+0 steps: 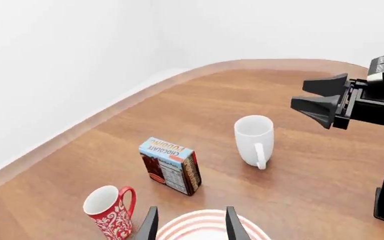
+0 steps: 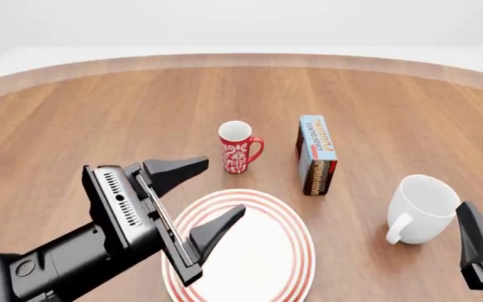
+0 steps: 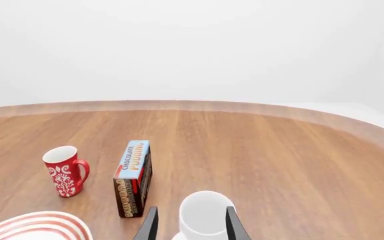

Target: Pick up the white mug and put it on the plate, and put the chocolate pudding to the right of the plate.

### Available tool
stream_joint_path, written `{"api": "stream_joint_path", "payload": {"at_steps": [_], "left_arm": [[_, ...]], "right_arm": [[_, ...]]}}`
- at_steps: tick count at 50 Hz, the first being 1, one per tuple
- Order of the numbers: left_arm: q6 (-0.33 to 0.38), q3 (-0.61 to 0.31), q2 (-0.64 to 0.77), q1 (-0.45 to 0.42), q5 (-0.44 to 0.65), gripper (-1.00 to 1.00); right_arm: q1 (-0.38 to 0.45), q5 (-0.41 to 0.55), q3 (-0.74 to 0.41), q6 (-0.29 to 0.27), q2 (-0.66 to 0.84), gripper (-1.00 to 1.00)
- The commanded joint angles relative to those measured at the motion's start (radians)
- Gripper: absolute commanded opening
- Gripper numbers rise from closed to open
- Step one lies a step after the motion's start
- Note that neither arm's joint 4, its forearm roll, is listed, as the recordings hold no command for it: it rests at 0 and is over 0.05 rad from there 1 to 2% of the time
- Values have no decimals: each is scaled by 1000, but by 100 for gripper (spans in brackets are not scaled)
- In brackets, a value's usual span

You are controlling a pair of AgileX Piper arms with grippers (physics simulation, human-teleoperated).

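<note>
white mug (image 2: 426, 207) upright on tabletop (image 2: 99, 119), right of plate (image 2: 296, 251) | right gripper (image 3: 190, 225) spread, just short of it; left gripper (image 2: 204, 195) spread over plate | risk: off-centre closing tips mug toward chocolate pudding (image 2: 317, 154)

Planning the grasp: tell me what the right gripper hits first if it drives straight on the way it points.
Most likely the white mug: it stands upright directly ahead of the open right gripper, framed between the fingertips. Depth is uncertain.

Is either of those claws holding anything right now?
No. The left claw is open above the plate; the right claw is open, not gripping the white mug.
</note>
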Motion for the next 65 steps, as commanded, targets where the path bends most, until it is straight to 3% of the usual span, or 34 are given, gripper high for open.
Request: {"api": "stream_joint_path", "payload": {"at_steps": [1,65], "left_arm": [[25,-74,117,-70,-14,100],[41,-361,489,-209,43,100]], "right_arm": [[2,-1,-1,0,0,100],[7,-3,0,8,1,100]]}}
